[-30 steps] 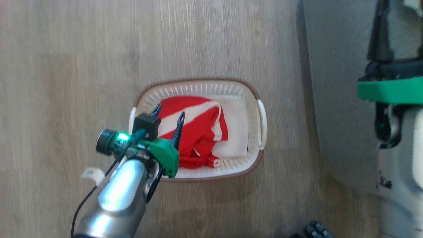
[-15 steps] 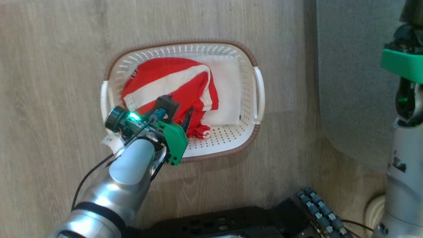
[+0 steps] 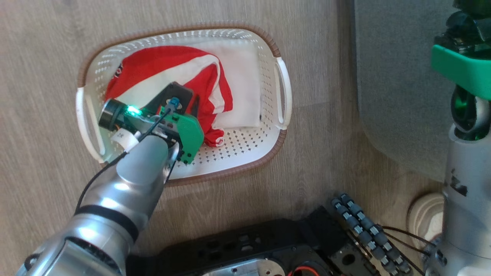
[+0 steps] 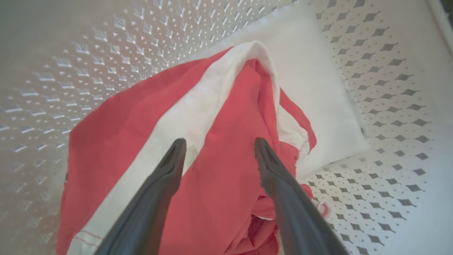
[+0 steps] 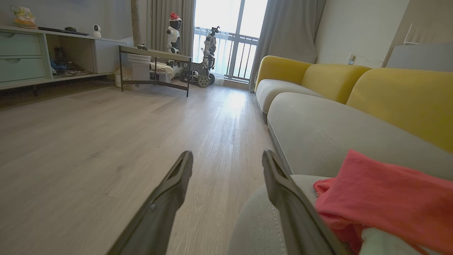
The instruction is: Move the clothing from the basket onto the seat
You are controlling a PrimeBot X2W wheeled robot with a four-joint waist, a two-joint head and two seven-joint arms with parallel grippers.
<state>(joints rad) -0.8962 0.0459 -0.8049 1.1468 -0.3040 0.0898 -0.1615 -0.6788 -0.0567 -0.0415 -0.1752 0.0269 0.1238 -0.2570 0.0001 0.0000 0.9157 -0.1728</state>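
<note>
A white laundry basket sits on a wooden floor, with the grey sofa seat just to its right. There is one basket, and it holds two pieces. A crumpled red garment with a broad white stripe lies on its left side. A flat, folded white piece touches it on the right.

The left gripper hangs inside the basket. Its two dark fingers are spread wide on either side of a red fold and grip nothing. The right gripper is just as wide and empty, near the seat's edge. A second red garment already lies on the seat.

The fabric looks thin, light and glossy, so it will likely slip. Pinching the bunched red ridge between the fingers should hold better than pinching flat cloth.
</note>
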